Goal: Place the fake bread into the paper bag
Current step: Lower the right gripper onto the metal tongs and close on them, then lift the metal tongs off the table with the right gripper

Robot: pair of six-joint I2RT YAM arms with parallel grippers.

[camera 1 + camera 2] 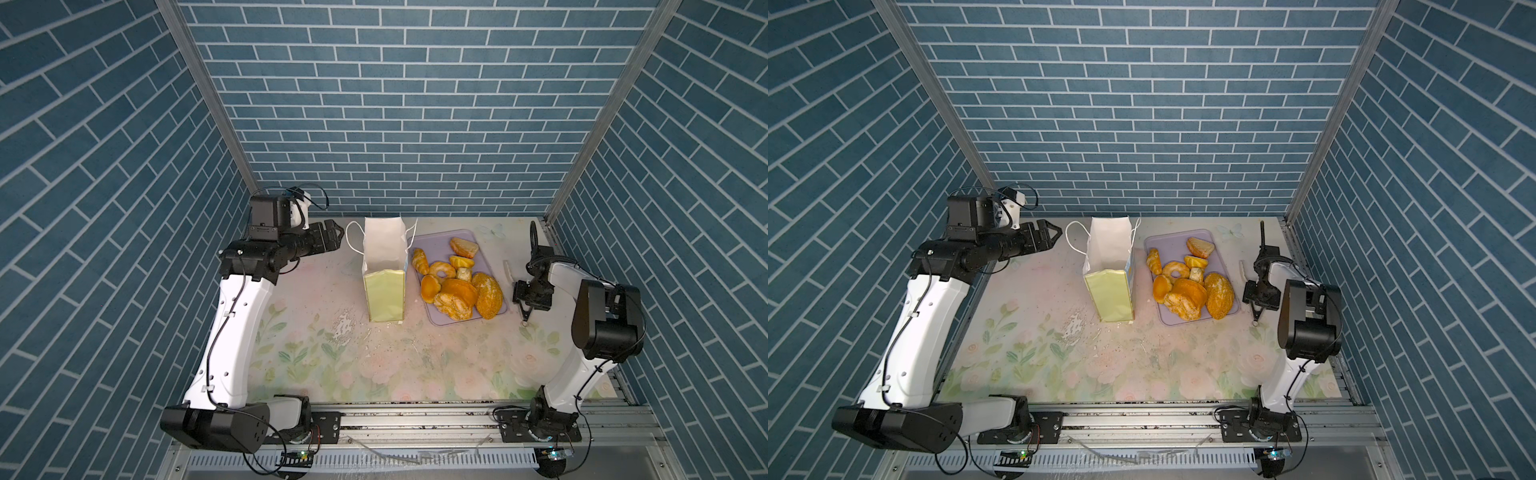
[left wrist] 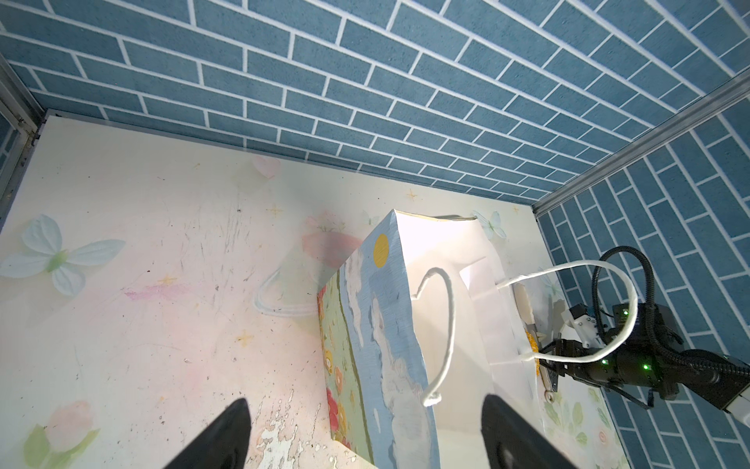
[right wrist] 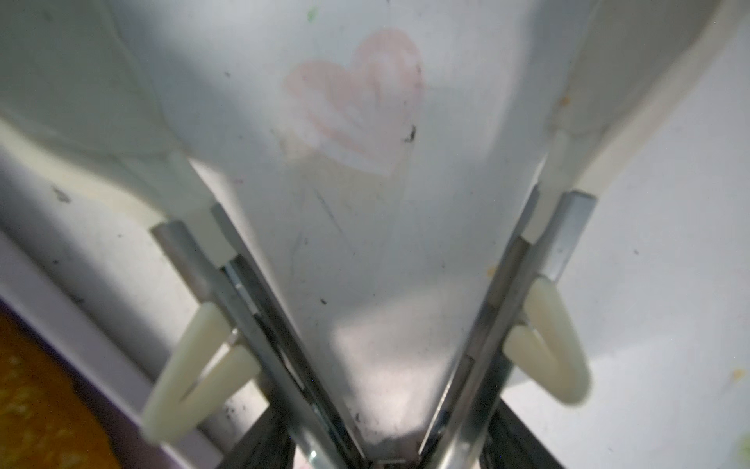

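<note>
**Step in hand:** approach to the first pick. The paper bag [image 1: 384,291] stands upright with its mouth open. No piece shows inside it, though its floor is hidden in every view. All the fake bread [image 1: 455,286] lies heaped on the lilac tray [image 1: 436,243], just beside the bag on the right arm's side.

**Left gripper** [image 1: 336,237]: jaws wide apart and empty. It sits level with the bag mouth, on the side of the bag away from the tray. It is near the white cord handle [image 2: 451,320] but apart from it.

**Right gripper** [image 1: 531,293]: clamped on metal tongs [image 3: 568,235], standing beyond the tray from the bag. The tong arms are spread and nothing lies between them.

**Next move, as judged:**
1. Bring the tong ends over one piece at the tray edge farthest from the bag.
2. Squeeze, then lift clear of the bag rim.
3. Release inside the bag.

The foam will probably compress, so a firm squeeze is advisable. The left gripper is placed to steady the bag.

**View differences:**
- The right wrist view alone shows the empty tong arms and a tray corner; in both top views the tongs are too small to read.
- The left wrist view alone shows the bag's blue printed face.
- Only the top views show the whole heap
</note>
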